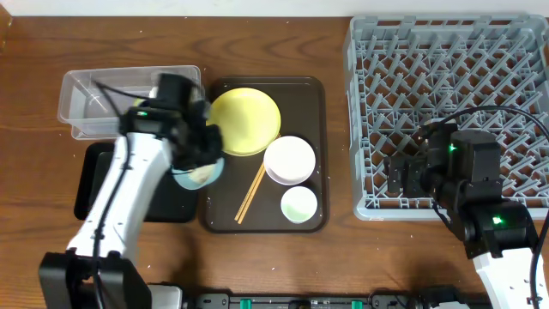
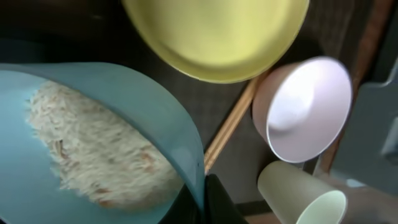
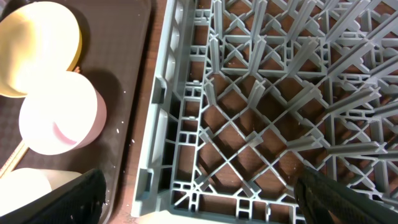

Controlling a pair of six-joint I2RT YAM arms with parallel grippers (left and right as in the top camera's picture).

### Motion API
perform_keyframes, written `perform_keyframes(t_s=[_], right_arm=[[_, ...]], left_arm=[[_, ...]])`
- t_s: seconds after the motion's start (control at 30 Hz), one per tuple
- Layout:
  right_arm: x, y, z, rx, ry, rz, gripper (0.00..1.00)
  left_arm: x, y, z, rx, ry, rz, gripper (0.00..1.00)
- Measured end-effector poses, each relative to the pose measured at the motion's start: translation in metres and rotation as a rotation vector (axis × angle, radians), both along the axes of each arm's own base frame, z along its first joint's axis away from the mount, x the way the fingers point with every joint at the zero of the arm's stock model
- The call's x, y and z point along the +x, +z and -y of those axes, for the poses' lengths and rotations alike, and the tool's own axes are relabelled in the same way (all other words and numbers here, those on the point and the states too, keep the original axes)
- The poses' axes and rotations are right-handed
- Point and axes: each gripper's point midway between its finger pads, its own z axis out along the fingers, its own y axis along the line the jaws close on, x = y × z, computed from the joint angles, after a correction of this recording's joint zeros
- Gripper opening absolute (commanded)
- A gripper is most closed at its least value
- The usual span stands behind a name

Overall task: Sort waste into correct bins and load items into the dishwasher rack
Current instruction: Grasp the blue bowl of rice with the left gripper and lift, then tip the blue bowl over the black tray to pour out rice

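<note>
Wooden surface (image 1: 283, 43): left tool (image 2: 202, 202), seemingly pinching the light blue bowl (image 2: 143, 93), must carry it level until left of the serving tray (image 1: 225, 215).

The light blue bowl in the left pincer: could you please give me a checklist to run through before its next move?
1. Grip: the left pincer is shut on the rim of the light blue bowl. Ok.
2. Load: the rice scraps lie inside the bowl, none spilling. Ok.
3. Bowl above a bin: it hangs at the left edge of the brown serving tray, beside the black tray. Not ok.
4. Clear box contents: cannot tell.
5. Right pincer: open, holding nothing, over a corner of the dishwasher rack, far from the bowl. Ok.
</note>
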Motion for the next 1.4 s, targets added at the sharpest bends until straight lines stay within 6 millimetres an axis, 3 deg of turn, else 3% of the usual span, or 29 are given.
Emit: perform_keyframes(t_s=[0.17,0.4,0.67,0.83,1.07,1.4], right_arm=[[0.0,0.0,0.0,0.0,0.0,0.0,0.95],[-0.001,-0.001,0.0,-0.001,0.0,-0.005,0.95],[-0.001,-0.001,0.0,-0.001,0.0,-0.006,0.95],[-0.001,-0.001,0.0,-0.001,0.0,-0.007,0.95],[-0.001,-0.001,0.0,-0.001,0.0,-0.007,0.95],[-0.001,-0.001,0.0,-0.001,0.0,-0.007,0.95]], left_arm=[[0.01,0.007,-0.034,-0.184,0.046,0.042,0.06],[0.016,0.009,-0.062,-0.501,0.091,0.12,0.06],[0.02,-0.004,-0.09,-0.802,0.236,0.148,0.06],[0.025,0.006,-0.105,-0.955,0.31,0.203,0.06],[0.025,0.027,-0.119,-1.085,0.403,0.231,0.06],[0.023,0.032,-0.13,-1.118,0.448,0.242,0.06]])
